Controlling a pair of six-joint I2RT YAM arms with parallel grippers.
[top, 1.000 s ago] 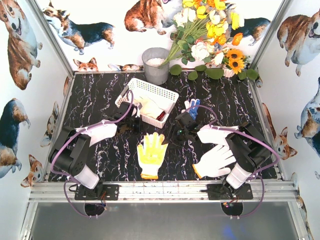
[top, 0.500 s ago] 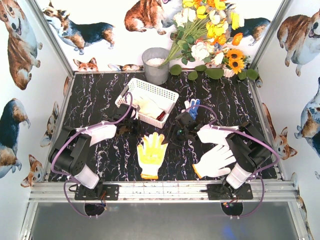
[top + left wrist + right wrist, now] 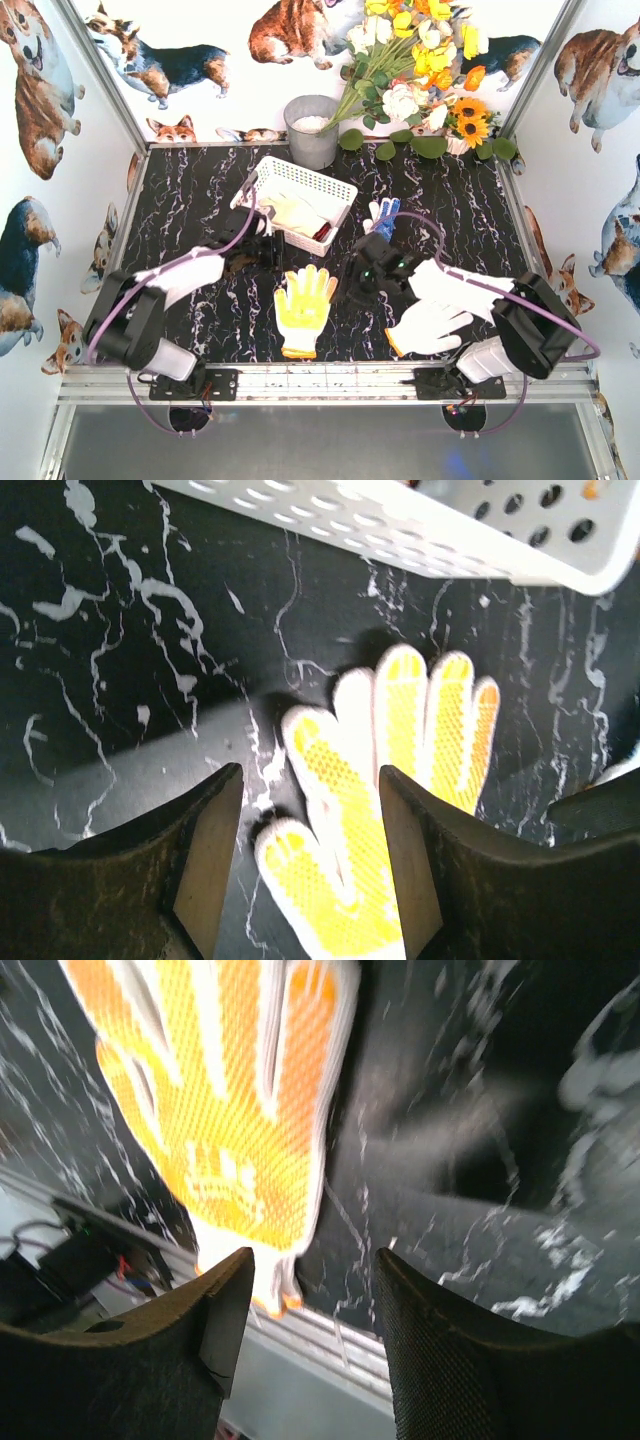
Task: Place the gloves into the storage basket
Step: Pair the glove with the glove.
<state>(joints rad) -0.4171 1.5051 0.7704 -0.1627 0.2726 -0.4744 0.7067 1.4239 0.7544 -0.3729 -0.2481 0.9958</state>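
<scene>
Yellow glove (image 3: 303, 308) flat near front edge, outside basket; white glove with orange cuff (image 3: 430, 325) to its right.
Left gripper (image 3: 310, 790) spread, empty, above yellow glove.
Right gripper (image 3: 312, 1295) spread, empty, just beside that glove.
Only wrist views show jaw gaps; right one blurred.
Blue-palm glove (image 3: 384, 212) farther back.
Storage basket (image 3: 310, 172) holds cream glove, red cuff (image 3: 298, 215).
Since 1 second ago, right arm rose and shifted slightly toward front edge.

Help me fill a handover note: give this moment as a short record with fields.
basket: storage basket at the far centre, holds gloves
loose on table: yellow glove, white glove with orange cuff, white-and-blue glove
left gripper: open, empty, by the yellow glove
right gripper: open, empty
</scene>
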